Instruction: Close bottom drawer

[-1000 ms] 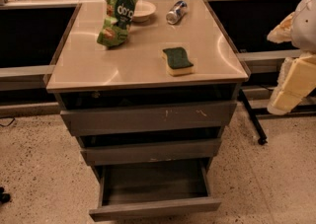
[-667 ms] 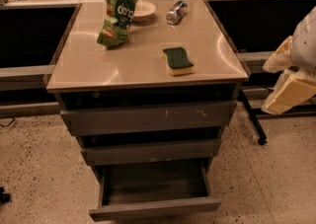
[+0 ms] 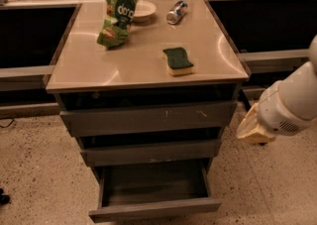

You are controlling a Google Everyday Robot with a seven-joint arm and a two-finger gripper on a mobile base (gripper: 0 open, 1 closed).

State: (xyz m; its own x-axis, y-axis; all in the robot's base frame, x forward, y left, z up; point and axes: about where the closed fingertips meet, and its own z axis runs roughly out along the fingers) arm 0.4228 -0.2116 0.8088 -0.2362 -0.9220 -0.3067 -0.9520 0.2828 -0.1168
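Observation:
The bottom drawer point(image 3: 155, 208) of a dark-grey metal cabinet is pulled well out, and its inside point(image 3: 154, 183) is empty. Its flat front has no handle and sits near the lower edge of the camera view. The middle drawer point(image 3: 151, 152) and top drawer point(image 3: 148, 117) stick out only slightly. My gripper point(image 3: 253, 131) is the pale yellowish end of the white arm point(image 3: 290, 102). It hangs to the right of the cabinet at about middle-drawer height. It touches nothing.
The beige cabinet top point(image 3: 99, 65) holds a green chip bag point(image 3: 118, 15), a white bowl point(image 3: 142, 10), a can point(image 3: 176, 12) lying on its side and a green-yellow sponge point(image 3: 178, 61). Dark counters stand on both sides. The floor is speckled terrazzo.
My arm has come down and to the left, closer to the cabinet's right side. The drawers and the things on top have not moved.

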